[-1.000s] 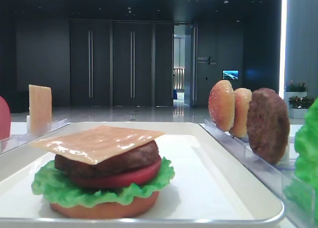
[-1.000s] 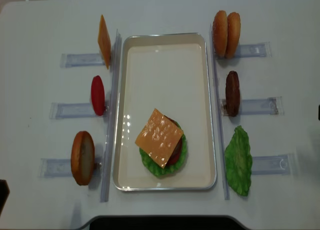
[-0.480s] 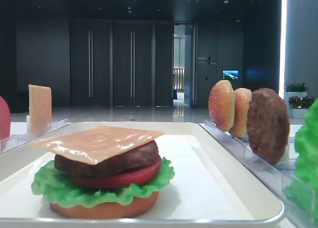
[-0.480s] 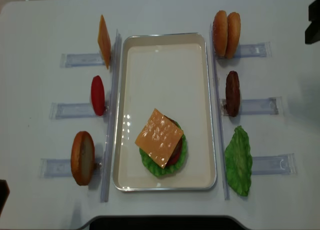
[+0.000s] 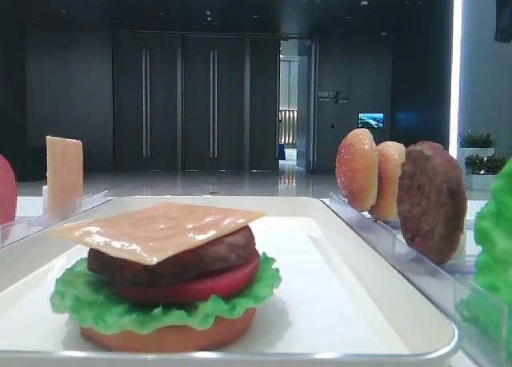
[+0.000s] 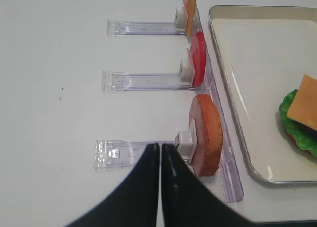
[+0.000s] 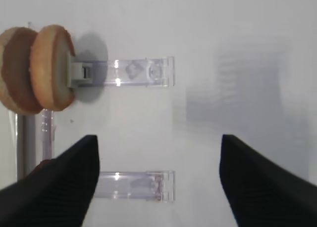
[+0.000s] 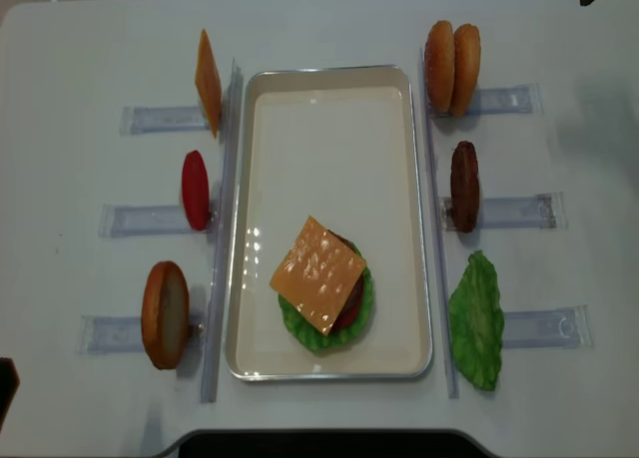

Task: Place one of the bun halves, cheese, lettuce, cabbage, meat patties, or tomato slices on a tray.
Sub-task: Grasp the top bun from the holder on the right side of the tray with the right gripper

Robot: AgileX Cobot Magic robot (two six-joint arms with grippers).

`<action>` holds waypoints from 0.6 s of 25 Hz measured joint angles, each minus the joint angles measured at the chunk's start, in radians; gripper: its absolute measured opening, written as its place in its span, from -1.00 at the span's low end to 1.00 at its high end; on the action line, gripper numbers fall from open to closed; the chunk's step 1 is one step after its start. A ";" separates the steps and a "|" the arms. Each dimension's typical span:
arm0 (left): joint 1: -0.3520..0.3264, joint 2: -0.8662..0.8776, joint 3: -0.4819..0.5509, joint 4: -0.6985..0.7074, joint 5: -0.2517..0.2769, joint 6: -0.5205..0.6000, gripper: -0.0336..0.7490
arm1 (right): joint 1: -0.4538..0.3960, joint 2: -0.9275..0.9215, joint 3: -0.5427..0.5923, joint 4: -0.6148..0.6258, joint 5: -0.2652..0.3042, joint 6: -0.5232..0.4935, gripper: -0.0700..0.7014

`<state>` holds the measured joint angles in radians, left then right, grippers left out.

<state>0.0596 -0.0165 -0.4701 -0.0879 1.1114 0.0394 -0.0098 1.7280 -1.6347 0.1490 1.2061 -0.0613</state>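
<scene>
White tabletop (image 8: 319,29) carries everything. At far left, the left gripper (image 6: 160,153) has its jaws pressed together, empty, its tips high above the table, well left of the bun half (image 6: 205,134) standing on edge in a clear rack (image 6: 143,153). A tomato slice (image 8: 195,190) and a cheese slice (image 8: 208,83) stand upright in racks further back. In the middle, the tray (image 8: 329,99) holds a stack: bottom bun, lettuce (image 8: 300,323), tomato, meat patty (image 5: 172,259), cheese on top. Right of the tray stand two bun halves (image 8: 451,67), another patty (image 8: 463,186) and a lettuce leaf (image 8: 476,321). The right gripper (image 7: 158,177) hovers with jaws spread wide, empty, the two buns off to its left.
</scene>
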 joint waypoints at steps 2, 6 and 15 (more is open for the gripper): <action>0.000 0.000 0.000 0.000 0.000 0.000 -0.91 | 0.000 0.041 -0.049 -0.014 0.005 0.000 0.44; 0.000 0.000 0.000 0.000 0.000 0.000 -0.91 | 0.000 0.114 -0.117 -0.026 0.009 0.000 0.44; 0.000 0.000 0.000 0.000 0.000 0.000 -0.91 | 0.000 0.133 -0.128 -0.022 -0.008 0.011 0.44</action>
<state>0.0596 -0.0165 -0.4701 -0.0879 1.1114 0.0394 -0.0098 1.8613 -1.7623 0.1271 1.1977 -0.0503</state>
